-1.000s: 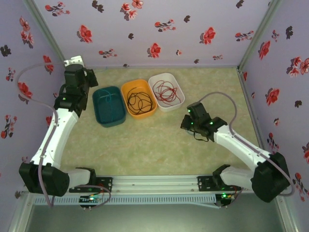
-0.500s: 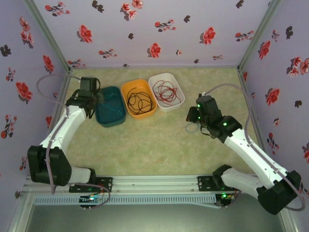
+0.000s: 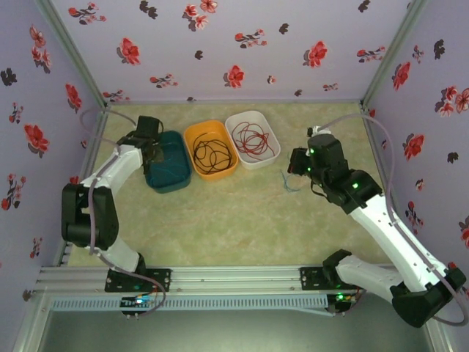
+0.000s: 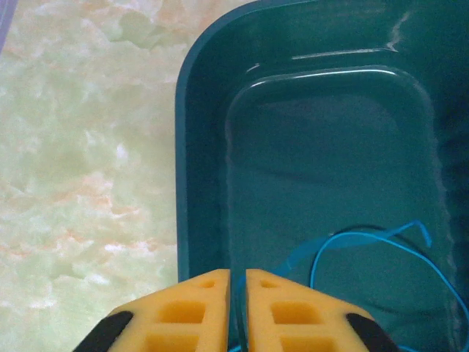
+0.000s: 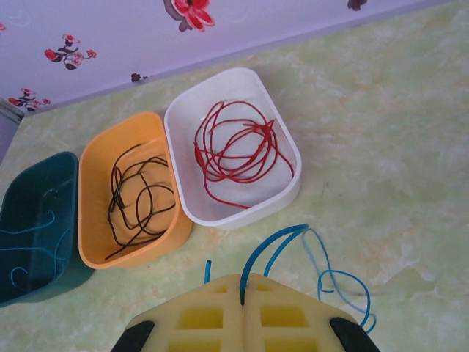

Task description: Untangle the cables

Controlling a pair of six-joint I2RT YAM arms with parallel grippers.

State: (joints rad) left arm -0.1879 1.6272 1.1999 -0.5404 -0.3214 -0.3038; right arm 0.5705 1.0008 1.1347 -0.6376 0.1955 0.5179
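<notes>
While the red cable point(image 5: 242, 150) lies in the white bin point(image 5: 292, 158), black cable point(image 5: 139, 198) just left and blue cable point(image 4: 363, 235) further left, the right gripper point(image 5: 242, 282) pinches a stray blue strand point(image 5: 275, 237) right of it, not yet sorted. The left gripper point(image 4: 237, 275) shows jaws a slit apart, and whether it grips anything I cannot tell.

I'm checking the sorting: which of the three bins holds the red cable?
The white bin, rightmost in the row: the red cable lies in it. The orange bin holds a black cable, the teal bin a blue cable.

The left arm point(image 3: 110, 172) bent forward; the left gripper point(image 4: 236, 275) pointed down, jaws barely parted. The right arm point(image 3: 381, 213) stretched forward, the right gripper point(image 5: 242, 279) closed.
</notes>
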